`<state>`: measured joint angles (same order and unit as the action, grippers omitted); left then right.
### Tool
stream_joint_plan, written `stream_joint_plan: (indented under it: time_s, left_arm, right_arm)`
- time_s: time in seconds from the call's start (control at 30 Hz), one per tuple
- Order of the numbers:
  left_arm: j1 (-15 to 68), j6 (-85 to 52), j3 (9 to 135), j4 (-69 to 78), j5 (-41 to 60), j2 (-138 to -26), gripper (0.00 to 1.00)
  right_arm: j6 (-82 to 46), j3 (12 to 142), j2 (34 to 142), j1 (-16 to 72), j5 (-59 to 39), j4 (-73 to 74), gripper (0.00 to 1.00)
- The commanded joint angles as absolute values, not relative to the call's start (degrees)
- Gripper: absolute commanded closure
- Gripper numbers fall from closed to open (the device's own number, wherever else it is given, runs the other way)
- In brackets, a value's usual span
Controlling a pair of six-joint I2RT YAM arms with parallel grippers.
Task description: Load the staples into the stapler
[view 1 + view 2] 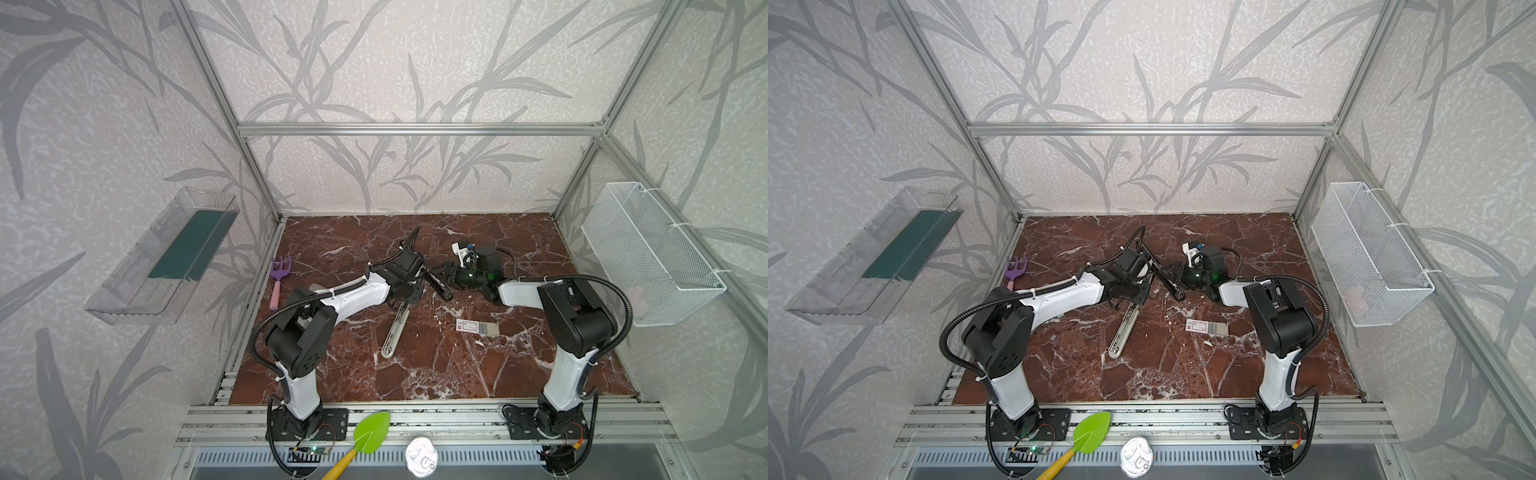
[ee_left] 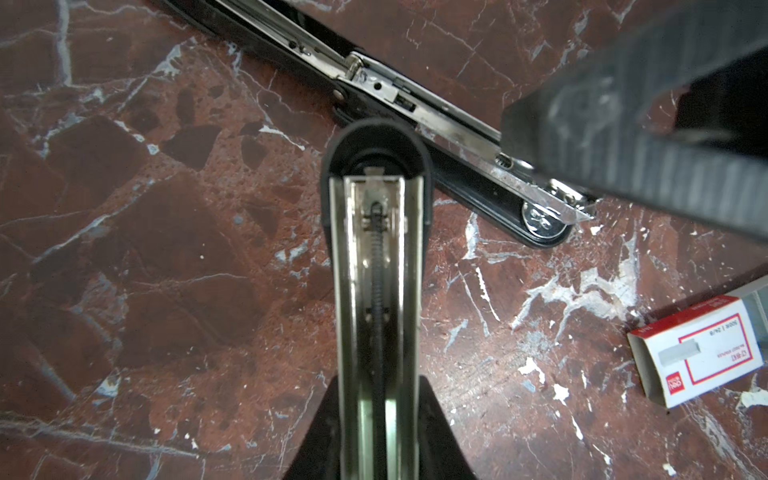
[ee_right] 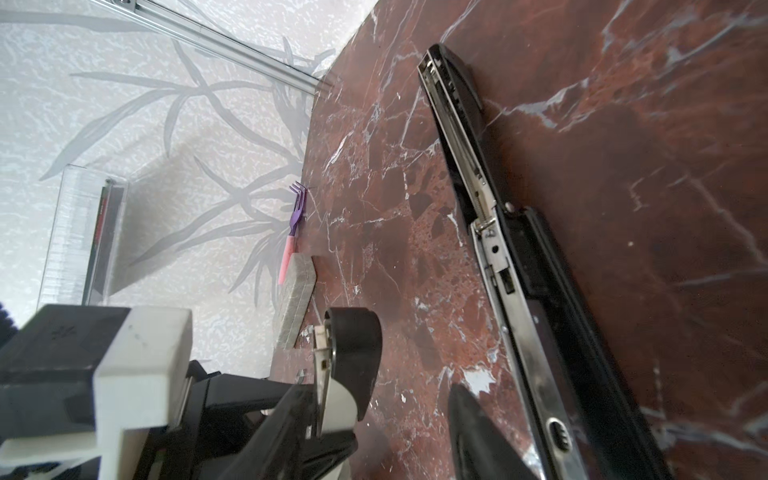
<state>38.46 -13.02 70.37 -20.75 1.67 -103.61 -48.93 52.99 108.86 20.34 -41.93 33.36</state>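
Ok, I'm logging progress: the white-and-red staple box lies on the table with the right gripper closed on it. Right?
Not gripped. The staple box lies on the table untouched; both top views show the right gripper farther back, apart from it.

A second stapler (image 2: 376, 257) is held between the left fingers (image 2: 436, 444) and projects past their tips; beyond its end, near but apart, the stapler (image 2: 453, 131) is found laid on the table (image 2: 145, 249), its front end at the right fingers (image 2: 602, 137). The staples (image 1: 478, 327) are noted near the right fingers, on the side toward the right arm's base (image 1: 548, 422). A fork (image 1: 276, 293) is recorded well to the left of the left fingers, a block (image 3: 295, 299) just beside its handle.
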Motion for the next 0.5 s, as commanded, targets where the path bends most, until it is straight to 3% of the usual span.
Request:
stream_joint_plan:
  time_s: [0.0, 0.47]
  left_arm:
    - [38.85, -11.91, 69.97, -18.42, 2.6, -100.64, 1.0]
    - [39.23, -11.6, 68.16, -15.69, 4.27, -98.61, 1.0]
  right_arm:
    - [-50.89, 54.74, 109.99, 21.68, -44.56, 38.36, 0.44]
    - [-54.77, 57.44, 114.38, 22.85, -45.9, 44.01, 0.44]
